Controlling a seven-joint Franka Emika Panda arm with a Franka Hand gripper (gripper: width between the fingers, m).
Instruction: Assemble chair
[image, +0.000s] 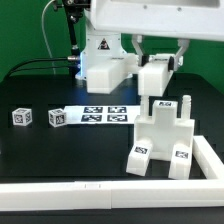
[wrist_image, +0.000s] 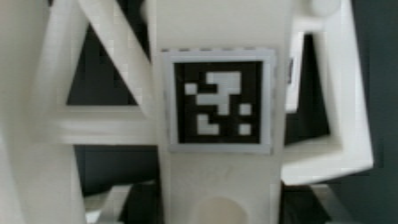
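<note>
The partly built white chair (image: 160, 138) stands at the exterior view's right, with tags on its front faces. Right above it hangs my gripper (image: 156, 66), shut on a white chair piece (image: 154, 80) that is held in the air above the structure. In the wrist view this chair piece (wrist_image: 221, 60) fills the middle and carries a black-and-white tag (wrist_image: 222, 100). My gripper (wrist_image: 221, 206) clamps it between dark fingers (wrist_image: 143, 200) on either side. White bars of the chair (wrist_image: 89, 125) show behind it. The piece is not yet seated in the structure.
The marker board (image: 100, 113) lies flat on the black table left of the chair. Two small tagged cubes (image: 22, 117) (image: 57, 118) sit further left. A white raised rim (image: 100, 195) runs along the front and the right edge. The arm's base (image: 100, 60) stands behind.
</note>
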